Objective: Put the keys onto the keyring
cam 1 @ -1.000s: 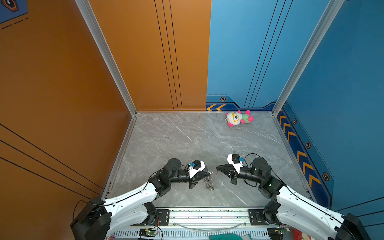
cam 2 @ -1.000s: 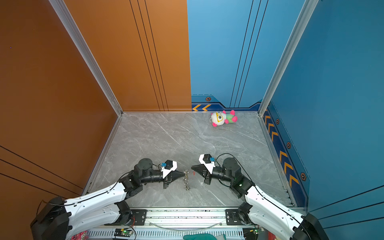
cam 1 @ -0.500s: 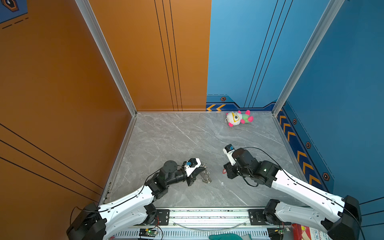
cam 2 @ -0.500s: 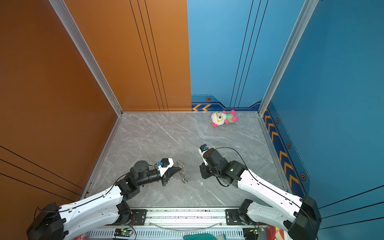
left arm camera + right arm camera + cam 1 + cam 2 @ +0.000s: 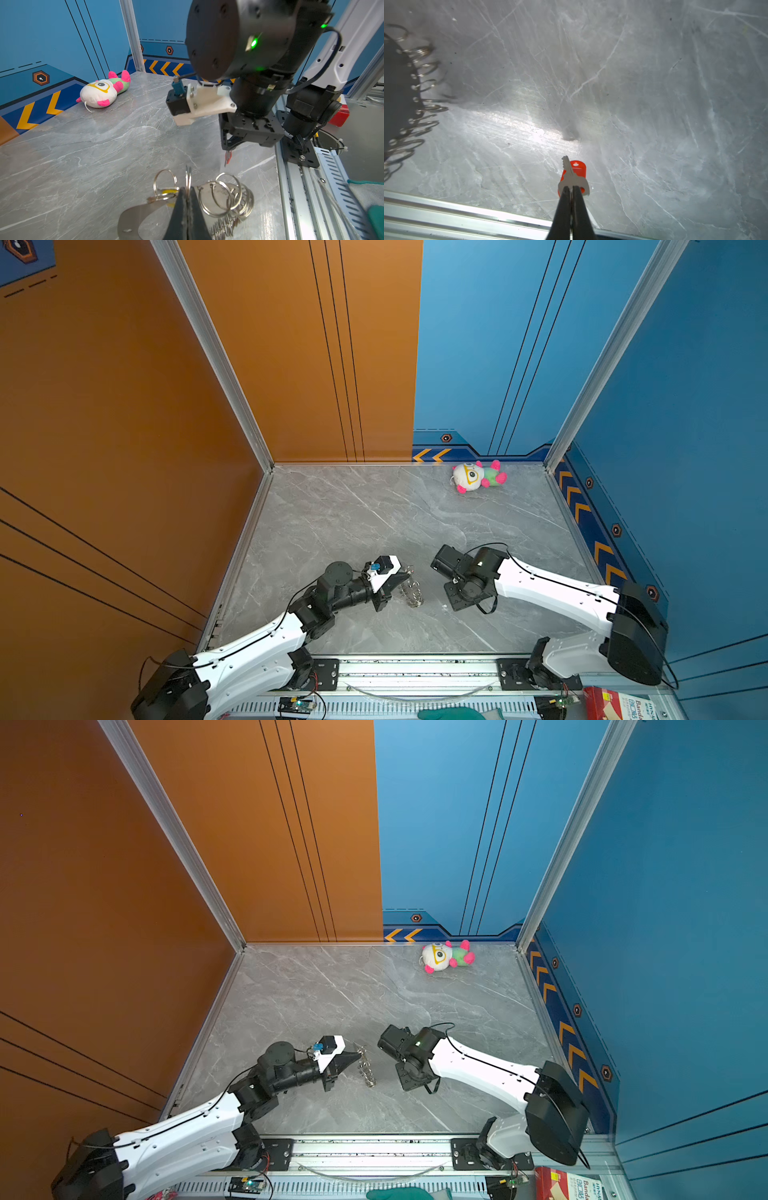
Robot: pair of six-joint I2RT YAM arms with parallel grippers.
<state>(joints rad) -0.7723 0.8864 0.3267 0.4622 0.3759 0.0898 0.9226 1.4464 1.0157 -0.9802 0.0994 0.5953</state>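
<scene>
Two grippers, both closed on work. Left gripper (image 5: 187, 200) pinches one small wire ring (image 5: 188, 176) of the keyring (image 5: 128, 217); that ring stands on edge. The keyring sits near the middle of the front edge of the tabletop (image 5: 374, 522). Right gripper (image 5: 571, 188) clamps the red-orange key (image 5: 579, 169) by its head. The blade runs in line with the fingers, pointing down toward the tabletop.

From this key the keyring lies toward the left arm, near but apart, with bare marble between. Judgement: key and held ring both stand roughly upright, so the key needs turning and carrying sideways to meet the ring.

Yellow key (image 5: 168, 191) shows just beside the left fingertips; whether it is threaded, cannot tell.
</scene>
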